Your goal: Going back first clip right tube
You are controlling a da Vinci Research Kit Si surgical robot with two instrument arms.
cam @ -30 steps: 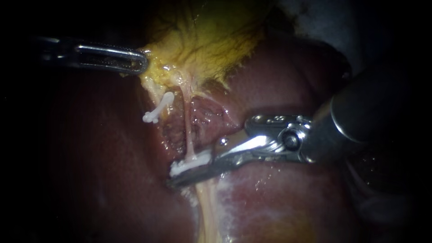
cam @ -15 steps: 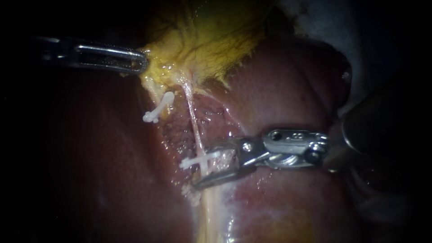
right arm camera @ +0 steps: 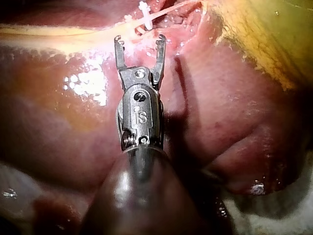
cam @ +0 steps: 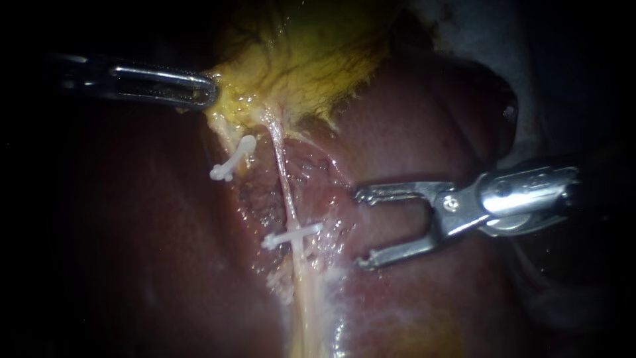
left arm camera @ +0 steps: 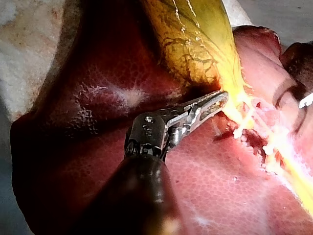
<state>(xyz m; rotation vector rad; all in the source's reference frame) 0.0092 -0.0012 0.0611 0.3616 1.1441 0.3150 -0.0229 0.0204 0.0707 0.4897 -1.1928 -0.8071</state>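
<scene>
A thin pale right tube [cam: 283,185] runs down from the yellow gallbladder [cam: 311,59], and a white clip [cam: 291,235] sits shut across it. A second white clip [cam: 232,159] sits on the left tube just beside it. My right instrument [cam: 362,229] stands to the right of the lower clip, apart from it, jaws wide open and holding nothing. In the right wrist view those open jaws [right arm camera: 139,41] point at the clip [right arm camera: 145,12] just ahead. My left instrument [cam: 199,91] is shut on the gallbladder's edge at the upper left; the left wrist view shows its jaws [left arm camera: 217,100] at the yellow tissue [left arm camera: 195,39].
Dark red liver [cam: 411,126] surrounds the tubes on both sides. A raw dissected patch [cam: 265,192] lies between the two clips. Pale cloth [right arm camera: 274,215] shows beyond the liver's edge in the right wrist view.
My right instrument let go of the white clip, which now stays shut on the right tube. Its jaws opened wide and drew back to the right. My left instrument has not moved.
</scene>
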